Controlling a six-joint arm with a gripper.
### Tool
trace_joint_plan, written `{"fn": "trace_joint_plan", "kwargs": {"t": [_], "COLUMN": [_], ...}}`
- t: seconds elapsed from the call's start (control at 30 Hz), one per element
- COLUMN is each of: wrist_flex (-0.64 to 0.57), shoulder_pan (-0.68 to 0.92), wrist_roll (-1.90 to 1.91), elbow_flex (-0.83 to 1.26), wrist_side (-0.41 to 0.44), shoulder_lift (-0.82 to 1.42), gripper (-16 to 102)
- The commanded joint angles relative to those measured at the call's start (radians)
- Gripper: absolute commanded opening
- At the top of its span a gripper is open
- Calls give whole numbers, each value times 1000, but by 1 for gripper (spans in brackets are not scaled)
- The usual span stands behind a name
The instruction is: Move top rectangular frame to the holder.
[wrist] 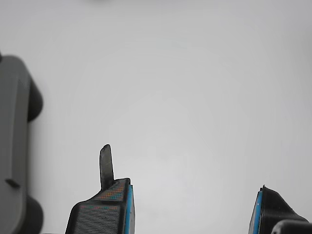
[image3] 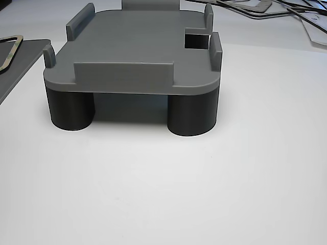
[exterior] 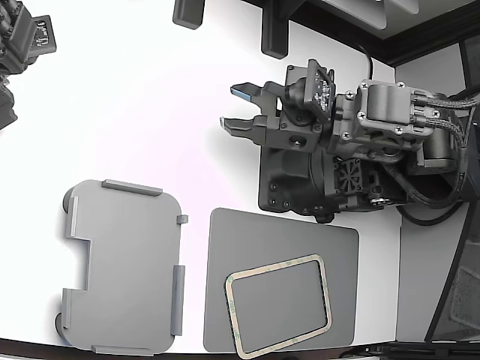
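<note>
With its fingers [exterior: 240,107] spread wide and empty over bare desk [exterior: 135,97], the arm needed to descend squarely onto the cream frame [exterior: 278,305] lying on the dark mat [exterior: 281,244], beside the holder [exterior: 124,266].

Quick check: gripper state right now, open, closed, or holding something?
Gripper: open, empty, jaws apart over the bare white table; thin cream rectangular frame not held.
</note>
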Motion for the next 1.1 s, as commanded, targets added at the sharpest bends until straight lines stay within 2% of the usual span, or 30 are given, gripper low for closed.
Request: {"fn": "trace_joint_plan", "kwargs": {"t": [0.0,0.67,0.9,1.07], "wrist_flex": [-6,-8,-18,31], "shoulder_pan": [-17,-14,8,120], "wrist_roll": [-11,-25,-72,-17], "elbow_flex": [-21,-51,-213,-373], "wrist_side": [-14,-17,-17,-11], "shoulder_lift": [21,8,-110,-284], "gripper": [100,100,100,100]}}
